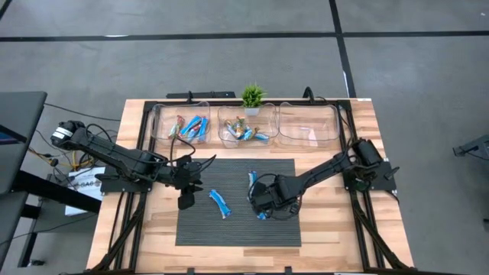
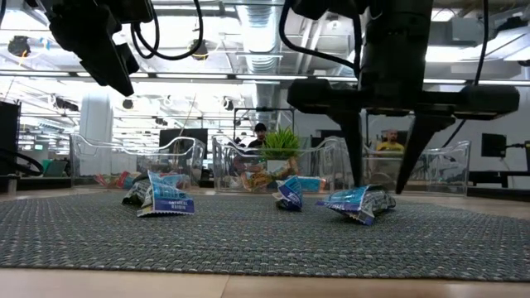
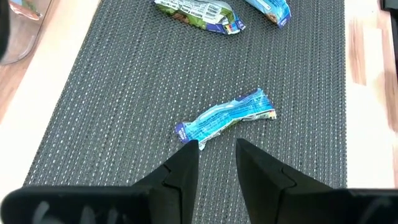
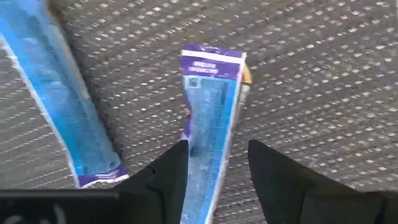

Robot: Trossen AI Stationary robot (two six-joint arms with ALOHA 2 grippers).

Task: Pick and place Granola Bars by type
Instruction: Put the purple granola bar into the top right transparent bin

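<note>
Blue bar (image 4: 208,130) flat on the dark mat (image 1: 237,229), right of centre, directly under the right pincer (image 4: 217,158). Long axis running straight out ahead of the pincer, between the two spread fingers (image 4: 171,171), one finger on either side of the wrapper. Released, not yet closed on it; in the low view, fingertips down at mat level astride the crumpled blue wrapper (image 2: 356,203). A squeeze across the narrow width looks like all the grasp calls for.

Second blue bar (image 4: 59,93) lying just beside it, angled away, clear of the fingers. Third blue bar (image 1: 219,203) left of centre on the mat, lying slantwise just ahead of the left pincer (image 3: 217,155). Left pincer raised above the mat, fingers parted, empty; nearer that bar than the right arm is.

Three clear bins (image 1: 247,122) along the far edge of the tabletop (image 1: 137,229): left one with mostly blue bars, middle mixed tan and blue, right apparently without bars. Small green plant (image 1: 253,96) behind the middle bin.
</note>
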